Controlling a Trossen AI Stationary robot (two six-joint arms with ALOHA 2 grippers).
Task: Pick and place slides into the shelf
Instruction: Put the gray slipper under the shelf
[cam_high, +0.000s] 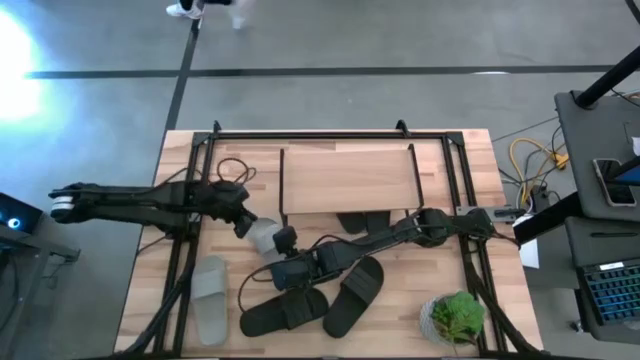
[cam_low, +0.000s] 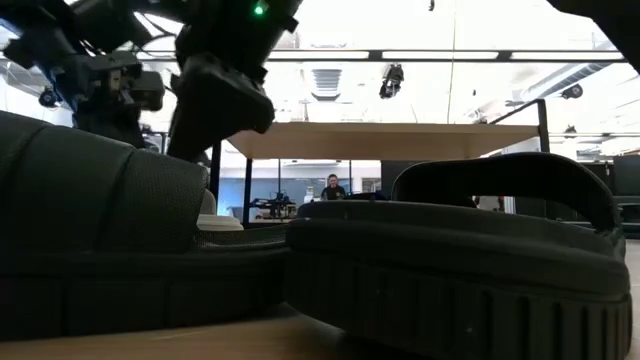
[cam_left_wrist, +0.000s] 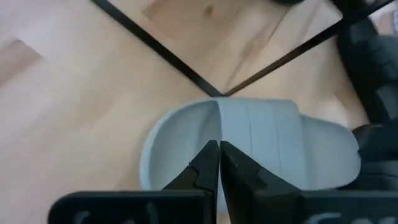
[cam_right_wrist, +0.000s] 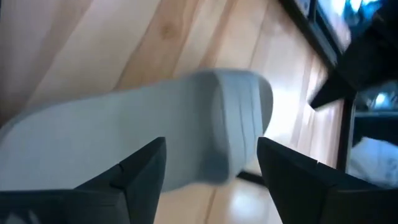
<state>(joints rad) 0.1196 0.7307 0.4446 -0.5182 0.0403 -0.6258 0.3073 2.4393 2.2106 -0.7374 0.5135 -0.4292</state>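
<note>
The wooden table (cam_high: 150, 250) is filling the middle of the high view, and the shelf (cam_high: 350, 178) is standing on it at upper centre, its light top board raised on thin black legs so that slides can go underneath; dark shapes at its lower edge are probably black slides already tucked there (cam_high: 362, 222). Both arms are reaching in from the sides and meeting just left of centre, below the shelf's left corner. There a light grey slide (cam_high: 262, 236) is lying on the table below them: the left gripper (cam_high: 243, 224) is moving above it with the fingers (cam_left_wrist: 205, 168) pressed together, holding nothing. The right gripper (cam_high: 285, 240) is waiting beside it with its fingers (cam_right_wrist: 146, 165) spread wide on either side of the grey slide (cam_right_wrist: 155, 124), not yet closing, likely so that it can take the sandal across its width and carry it towards the shelf. Lower in the frame two black slides (cam_high: 320, 298) are lying loose at bottom centre, and the second grey slide (cam_high: 209, 297) is lying at lower left, all waiting their turn. A small green plant (cam_high: 455, 318) is sitting at lower right, clear of the work.
</note>
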